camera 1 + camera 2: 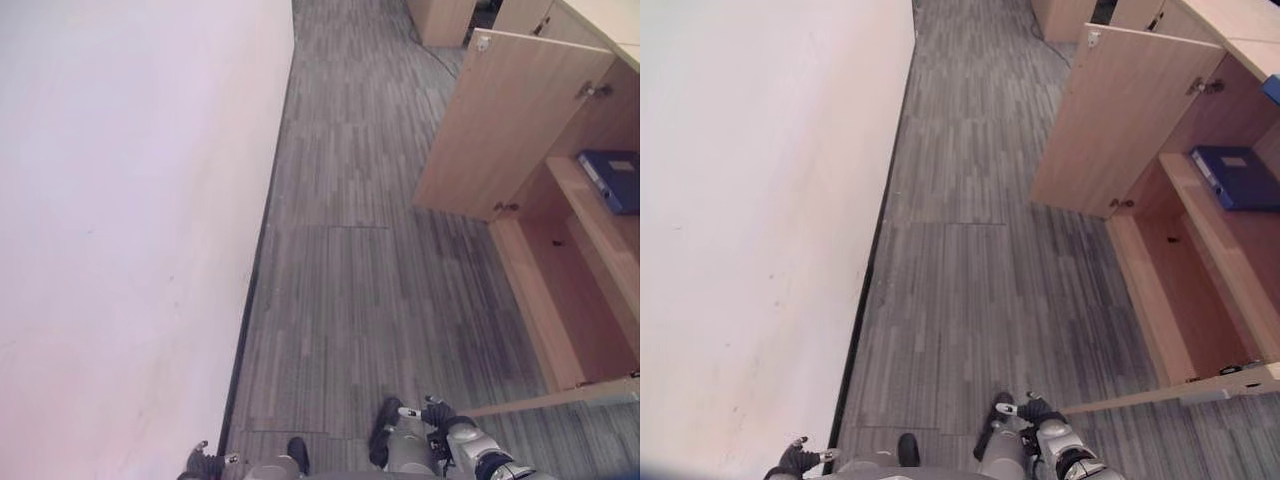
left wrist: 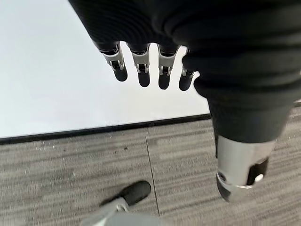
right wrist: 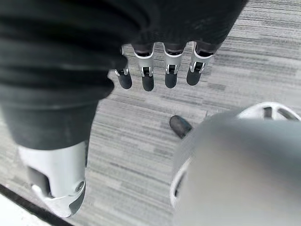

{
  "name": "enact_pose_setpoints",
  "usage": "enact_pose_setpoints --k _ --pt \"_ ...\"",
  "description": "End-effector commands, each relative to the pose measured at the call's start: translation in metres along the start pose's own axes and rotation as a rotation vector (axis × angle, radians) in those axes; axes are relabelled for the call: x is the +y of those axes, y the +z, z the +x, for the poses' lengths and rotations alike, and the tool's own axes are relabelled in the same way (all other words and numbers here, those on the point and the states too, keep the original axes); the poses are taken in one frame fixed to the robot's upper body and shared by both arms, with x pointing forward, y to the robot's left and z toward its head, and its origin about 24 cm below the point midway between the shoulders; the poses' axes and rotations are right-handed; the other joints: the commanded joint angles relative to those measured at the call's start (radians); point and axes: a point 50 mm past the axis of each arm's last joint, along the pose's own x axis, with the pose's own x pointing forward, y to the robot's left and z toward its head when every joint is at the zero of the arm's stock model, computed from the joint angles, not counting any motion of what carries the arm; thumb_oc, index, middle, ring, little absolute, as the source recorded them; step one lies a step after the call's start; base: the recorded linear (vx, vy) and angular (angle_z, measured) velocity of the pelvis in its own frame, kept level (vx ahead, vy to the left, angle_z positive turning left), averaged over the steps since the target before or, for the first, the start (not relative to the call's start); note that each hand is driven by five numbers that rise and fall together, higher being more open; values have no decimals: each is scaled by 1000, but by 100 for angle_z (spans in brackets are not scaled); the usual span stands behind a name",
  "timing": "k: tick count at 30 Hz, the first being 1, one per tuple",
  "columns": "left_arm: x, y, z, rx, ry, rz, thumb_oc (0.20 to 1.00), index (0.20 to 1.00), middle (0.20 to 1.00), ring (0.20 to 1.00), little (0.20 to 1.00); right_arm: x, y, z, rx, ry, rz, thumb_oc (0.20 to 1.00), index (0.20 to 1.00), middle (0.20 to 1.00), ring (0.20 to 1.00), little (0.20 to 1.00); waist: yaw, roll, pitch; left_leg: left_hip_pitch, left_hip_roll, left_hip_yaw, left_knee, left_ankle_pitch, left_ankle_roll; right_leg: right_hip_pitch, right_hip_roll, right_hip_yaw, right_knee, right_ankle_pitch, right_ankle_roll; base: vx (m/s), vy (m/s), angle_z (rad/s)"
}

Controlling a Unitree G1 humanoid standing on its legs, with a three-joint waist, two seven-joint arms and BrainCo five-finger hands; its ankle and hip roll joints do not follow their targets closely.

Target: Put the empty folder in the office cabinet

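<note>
The blue folder (image 1: 1237, 176) is lying on a shelf inside the open office cabinet (image 1: 1200, 300). The left hand (image 2: 141, 70) and right hand (image 3: 160, 70) are hanging relaxed, fingers straight, holding nothing. Placement can't be judged complete yet; more than closing the door (image 1: 1130, 120) may be remaining.

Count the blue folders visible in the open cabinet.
1 for sure: a blue folder lying flat on the cabinet shelf. A blue sliver above may be another; others could be hidden.
</note>
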Motion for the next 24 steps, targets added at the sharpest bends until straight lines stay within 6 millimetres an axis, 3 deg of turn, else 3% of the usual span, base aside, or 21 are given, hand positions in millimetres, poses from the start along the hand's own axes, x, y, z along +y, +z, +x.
enact_pose_setpoints --k 1,4,8,9,10,12,14,15,16,17,18,19,20,21,24 --pt "15 -1 4 16 46 17 1000 1000 1000 1000 1000 5 6 0 -29 19 -17 1000 1000 1000 1000 1000 4 -43 1 64 -39 2 12 -121 -40 14 4 45 -62 36 2 297 -211 -1" --pt "14 -1 3 21 40 10 1000 1000 1000 1000 1000 4 -4 0 1 15 -35 1000 1000 1000 1000 1000 -2 -45 -15 87 2 -3 33 -141 -56 18 22 55 -30 7 -13 233 -193 3" --pt "13 2 4 12 35 -4 1000 1000 1000 1000 1000 4 -19 -2 52 14 -89 1000 1000 1000 1000 1000 -8 -54 -35 70 106 -5 181 -161 -93 47 76 72 25 -87 -61 239 -282 6" --pt "15 4 4 5 38 -6 1000 1000 1000 1000 1000 5 -22 -3 59 15 -102 1000 1000 1000 1000 1000 -5 -59 -38 57 135 -2 247 -136 -101 68 97 75 22 -102 -77 316 -472 1" --pt "18 9 5 -17 50 -15 1000 1000 1000 1000 1000 6 -25 -3 64 17 -125 1000 1000 1000 1000 1000 10 -78 -31 -13 186 -20 445 -58 -97 116 136 87 9 -130 -115 278 -507 -9" --pt "21 14 6 -32 66 -36 1000 1000 1000 1000 1000 2 -27 -4 75 6 -132 1000 1000 1000 1000 1000 36 -100 -8 -98 220 -51 648 32 -80 158 169 92 -6 -156 -153 159 -408 -26" --pt "22 15 6 -31 76 -49 1000 1000 1000 1000 1000 0 -29 -4 82 -1 -131 1000 1000 1000 1000 1000 48 -110 4 -154 223 -71 722 44 -70 170 173 94 -10 -164 -163 38 -148 -42" --pt "22 15 6 -29 79 -56 1000 1000 1000 1000 1000 -2 -31 -4 92 -7 -136 1000 1000 1000 1000 1000 56 -120 10 -208 207 -76 739 24 -55 181 168 101 -12 -168 -166 64 -59 -48" --pt "21 14 6 -25 78 -64 1000 1000 1000 1000 1000 -5 -37 -5 113 -17 -137 1000 1000 1000 1000 1000 64 -129 14 -257 192 -80 734 7 -50 197 164 116 -17 -172 -164 147 -17 -26" --pt "18 13 6 -18 72 -71 1000 1000 1000 1000 1000 -6 -44 -6 138 -22 -138 1000 1000 1000 1000 1000 74 -135 16 -315 165 -84 635 -10 -52 215 151 134 -24 -176 -154 246 126 -14" --pt "18 13 5 -26 71 -60 1000 1000 1000 1000 1000 -10 -47 -7 148 -30 -153 1000 1000 1000 1000 1000 83 -130 12 -328 142 -101 450 15 -73 234 137 151 -33 -184 -138 255 192 -33" --pt "18 13 5 -25 71 -62 1000 1000 1000 1000 1000 -12 -48 -7 149 -33 -160 1000 1000 1000 1000 1000 86 -125 11 -319 135 -115 348 54 -89 247 132 155 -31 -192 -135 340 265 -56" --pt "20 10 5 -18 80 -81 1000 1000 1000 1000 1000 -14 -50 -8 149 -35 -172 1000 1000 1000 1000 1000 96 -104 7 -319 127 -177 181 150 -120 280 136 167 -29 -214 -132 265 247 -69" --pt "19 11 5 -17 80 -89 1000 1000 1000 1000 1000 -14 -52 -8 152 -35 -173 1000 1000 1000 1000 1000 98 -91 2 -332 122 -211 114 187 -123 286 132 168 -26 -218 -131 285 257 -36" --pt "13 4 4 11 64 -89 1000 1000 1000 1000 1000 -13 -62 -11 181 -31 -166 1000 1000 1000 1000 1000 93 -61 -25 -306 131 -249 24 201 -148 324 119 196 -12 -248 -115 296 269 -67"
